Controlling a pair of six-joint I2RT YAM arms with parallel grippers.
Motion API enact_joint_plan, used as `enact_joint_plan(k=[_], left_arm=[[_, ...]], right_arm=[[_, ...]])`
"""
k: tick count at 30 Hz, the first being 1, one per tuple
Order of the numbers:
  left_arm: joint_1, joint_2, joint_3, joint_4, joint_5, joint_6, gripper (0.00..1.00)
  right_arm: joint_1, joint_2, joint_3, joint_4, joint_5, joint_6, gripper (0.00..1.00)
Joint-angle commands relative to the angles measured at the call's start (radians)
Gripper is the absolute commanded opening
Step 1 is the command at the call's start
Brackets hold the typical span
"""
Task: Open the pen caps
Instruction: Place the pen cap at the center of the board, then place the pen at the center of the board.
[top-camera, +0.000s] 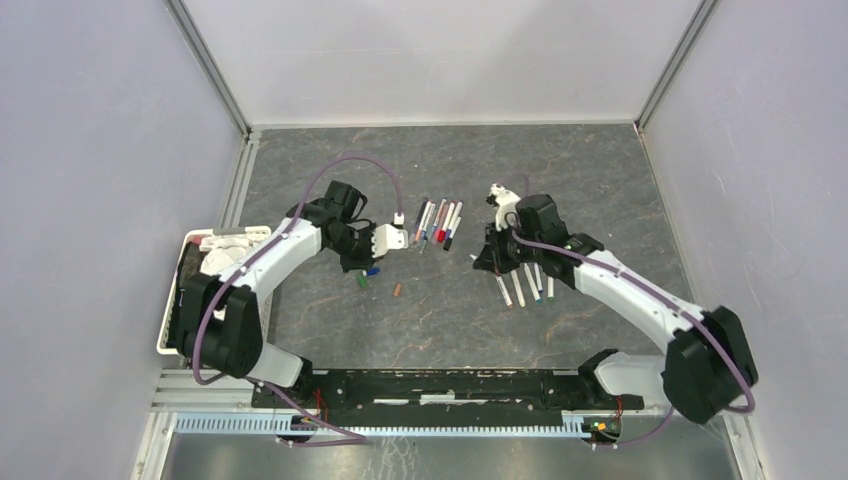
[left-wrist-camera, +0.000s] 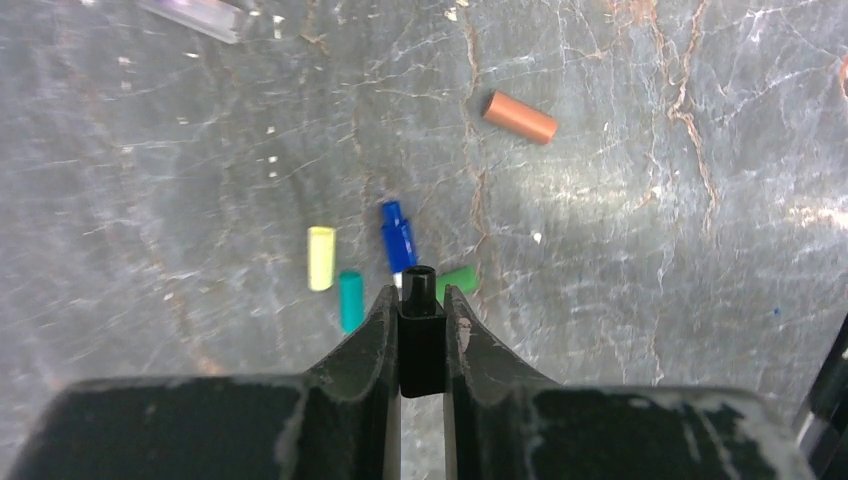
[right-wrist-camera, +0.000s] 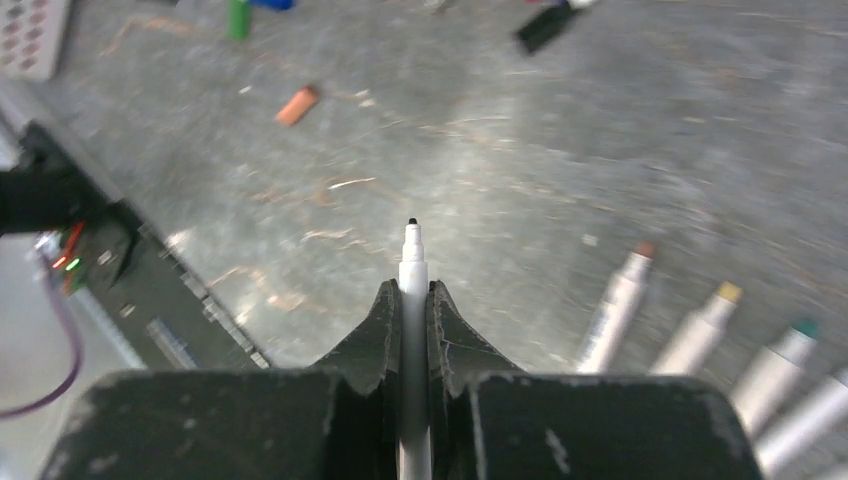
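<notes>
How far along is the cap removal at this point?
Done: five uncapped pens lie in a row by the right gripper, and five loose caps lie near the left gripper. In hand: the left gripper is shut on a black cap, the right gripper on a black-tipped pen. Left: the cluster of capped pens mid-table.

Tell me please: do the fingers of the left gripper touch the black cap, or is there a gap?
Touching. The left wrist view shows the black cap pinched between both fingers of the left gripper, with no gap on either side.
</notes>
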Motion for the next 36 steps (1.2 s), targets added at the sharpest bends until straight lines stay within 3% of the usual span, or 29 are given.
enact_joint_plan(k=[1, 7, 15, 26, 27, 28, 30, 31, 36], left_arm=[[-0.026, 0.048, -0.066, 0.198, 0.045, -0.158, 0.11], [-0.037, 0.141, -0.076, 0.289, 0.007, -0.207, 0.15], [-0.058, 0.194, -0.085, 0.338, -0.056, -0.245, 0.37], [-0.058, 0.123, 0.039, 0.205, -0.060, -0.310, 0.48], [-0.057, 0.116, 0.064, 0.179, -0.053, -0.321, 0.54], [-0.056, 0.111, 0.097, 0.154, -0.050, -0.332, 0.73], [-0.050, 0.101, 0.164, 0.105, -0.048, -0.366, 0.95], [-0.041, 0.095, 0.198, 0.085, -0.047, -0.383, 0.99], [0.008, 0.055, 0.365, 0.008, -0.088, -0.452, 1.00]], right_arm=[[-0.030, -0.134, -0.089, 0.012, 0.336, 0.044, 0.00], [-0.070, -0.229, -0.200, 0.018, 0.493, 0.096, 0.00], [-0.103, -0.226, -0.258, 0.058, 0.626, 0.100, 0.00], [-0.147, -0.147, -0.310, 0.174, 0.791, 0.090, 0.00], [-0.153, -0.132, -0.312, 0.183, 0.790, 0.088, 0.00], [-0.158, -0.118, -0.313, 0.194, 0.787, 0.083, 0.00], [-0.163, -0.089, -0.312, 0.209, 0.786, 0.077, 0.04], [-0.166, -0.074, -0.312, 0.214, 0.785, 0.074, 0.08], [-0.181, -0.038, -0.324, 0.226, 0.783, 0.059, 0.14]])
